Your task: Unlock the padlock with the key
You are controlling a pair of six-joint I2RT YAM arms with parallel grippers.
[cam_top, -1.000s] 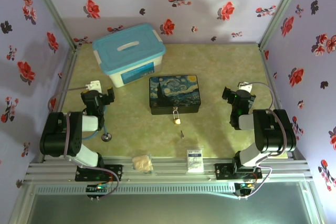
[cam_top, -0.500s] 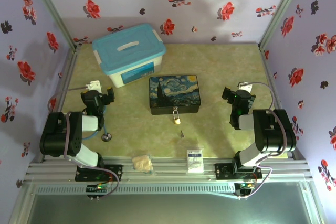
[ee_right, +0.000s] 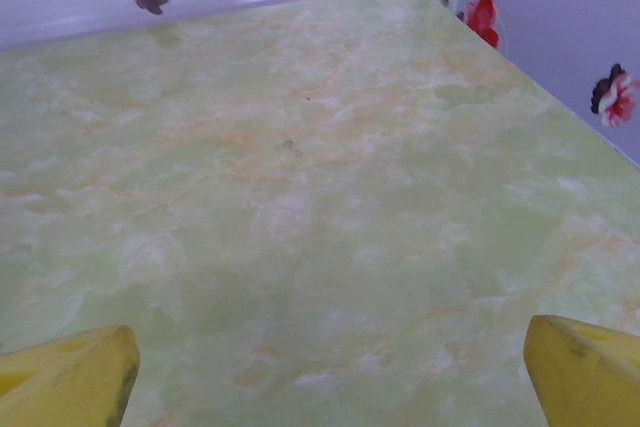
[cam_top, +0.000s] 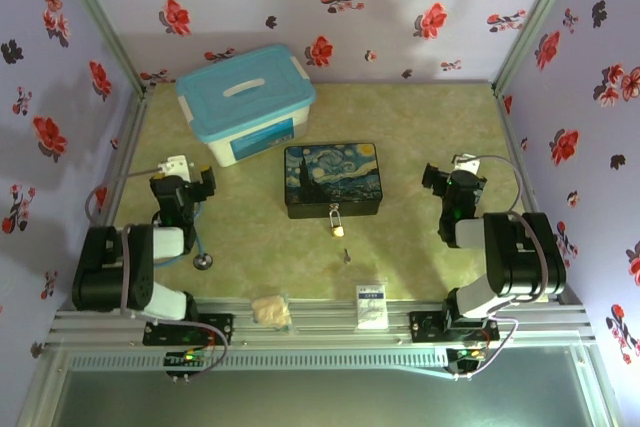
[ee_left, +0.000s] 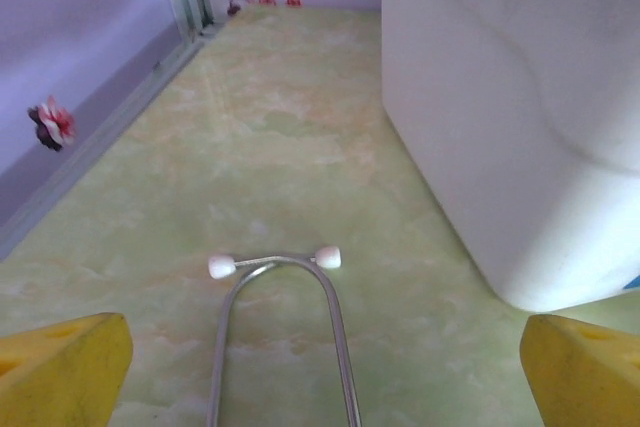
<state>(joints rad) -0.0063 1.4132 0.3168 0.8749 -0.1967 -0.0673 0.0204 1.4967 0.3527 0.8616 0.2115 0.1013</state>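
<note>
Tiny brass-gold padlock [cam_top: 338, 223] mid-table; thin silvery key [cam_top: 346, 256] near it, toward front edge. Left gripper [cam_top: 188, 183] and right gripper [cam_top: 448, 183] spread wide, empty.

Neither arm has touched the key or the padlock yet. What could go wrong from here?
1. The key is tiny and lies flat, so an end effector might push it along instead of pinching it.
2. The padlock lies right at the front of the Starry Night box, so a grab at it may shove the box.
3. The stethoscope lies just ahead of the open left end effector, and its tubing could snag when that arm moves.
</note>
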